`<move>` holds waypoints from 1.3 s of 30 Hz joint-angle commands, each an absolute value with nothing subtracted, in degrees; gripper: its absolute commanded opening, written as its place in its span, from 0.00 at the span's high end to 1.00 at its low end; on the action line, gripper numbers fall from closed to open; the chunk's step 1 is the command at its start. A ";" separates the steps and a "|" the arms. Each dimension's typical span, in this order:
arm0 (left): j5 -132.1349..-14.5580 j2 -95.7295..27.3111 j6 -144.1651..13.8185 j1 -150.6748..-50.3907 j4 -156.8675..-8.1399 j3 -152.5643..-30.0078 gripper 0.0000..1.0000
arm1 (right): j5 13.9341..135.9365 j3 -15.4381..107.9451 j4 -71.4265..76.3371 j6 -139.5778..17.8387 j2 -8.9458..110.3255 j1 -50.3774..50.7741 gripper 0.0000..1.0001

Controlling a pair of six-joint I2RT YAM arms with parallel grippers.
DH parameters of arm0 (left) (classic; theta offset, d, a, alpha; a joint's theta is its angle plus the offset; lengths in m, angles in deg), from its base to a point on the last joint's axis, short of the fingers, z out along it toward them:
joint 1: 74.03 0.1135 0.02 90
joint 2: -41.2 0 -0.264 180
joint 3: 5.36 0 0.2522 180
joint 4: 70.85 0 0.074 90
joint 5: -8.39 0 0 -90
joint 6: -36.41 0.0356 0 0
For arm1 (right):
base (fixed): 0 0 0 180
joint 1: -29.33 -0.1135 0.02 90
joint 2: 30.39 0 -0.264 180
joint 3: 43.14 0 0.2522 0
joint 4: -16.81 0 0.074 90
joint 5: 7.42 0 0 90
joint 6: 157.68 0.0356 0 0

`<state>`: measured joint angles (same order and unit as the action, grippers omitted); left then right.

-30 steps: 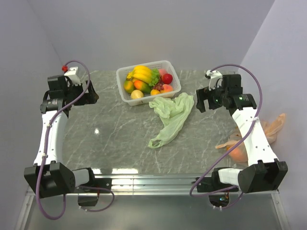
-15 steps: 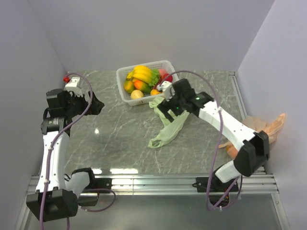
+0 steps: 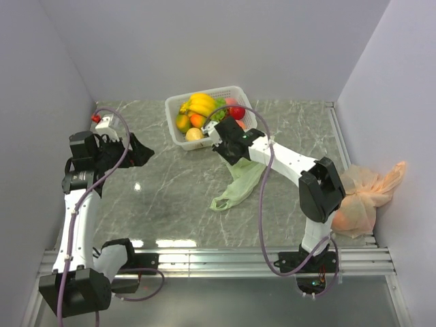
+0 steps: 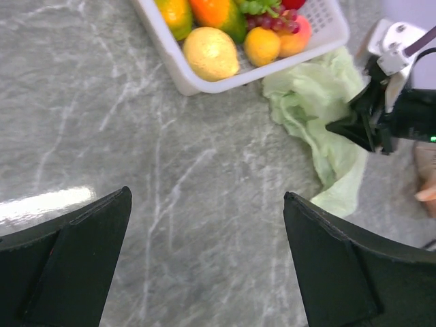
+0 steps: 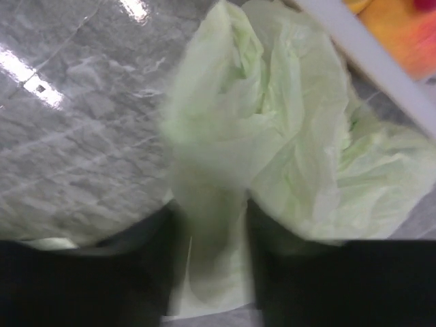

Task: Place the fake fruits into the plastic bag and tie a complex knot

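- The fake fruits (image 3: 204,112) all lie in the white lattice basket (image 4: 225,80) at the far side of the desk (image 3: 170,191). The banana bunch, mango, lemon and red apple show there among the rest. None is in the bag, so the filling has not begun.
- The plastic bag (image 3: 240,182) lies flat and crumpled on the desk just in front of the basket. It trails toward the near edge, its mouth is not opened and nothing shows inside it.
- No knot exists; the handles are loose in the crumple.
- The right claw (image 3: 229,147) is down on the bag's far end, close beside the basket. In its wrist view its fingers (image 5: 146,259) stand on either side of a raised fold, and the film fills the gap between them. That view is blurred, so I cannot tell whether the fold is truly pinched or only bracketed.
- The left claw (image 4: 208,197) hangs above bare desk to the left, spread wide and holding nothing, well apart from bag and basket.
- A peach-orange bag (image 3: 364,194) sits at the desk's right edge, out of play.
- My judgement is that this is the very start. Taking hold of the bag and opening it is the step in hand; loading every fruit and tying the handles are left.
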<state>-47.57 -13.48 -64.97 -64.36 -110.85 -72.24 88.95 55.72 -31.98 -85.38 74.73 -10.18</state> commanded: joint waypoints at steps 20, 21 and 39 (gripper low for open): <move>-36.96 -14.26 -82.77 -82.03 -80.84 -60.94 0.01 | 59.02 56.40 -22.09 -61.18 48.54 -3.28 1.00; -36.70 -14.96 -84.25 -82.81 -79.09 -61.30 0.01 | 59.02 56.23 -22.43 -61.18 48.53 -3.28 1.00; -58.20 -22.07 -86.65 -97.67 -72.21 -59.81 0.01 | 52.26 52.71 -19.28 -53.45 45.11 -3.28 1.00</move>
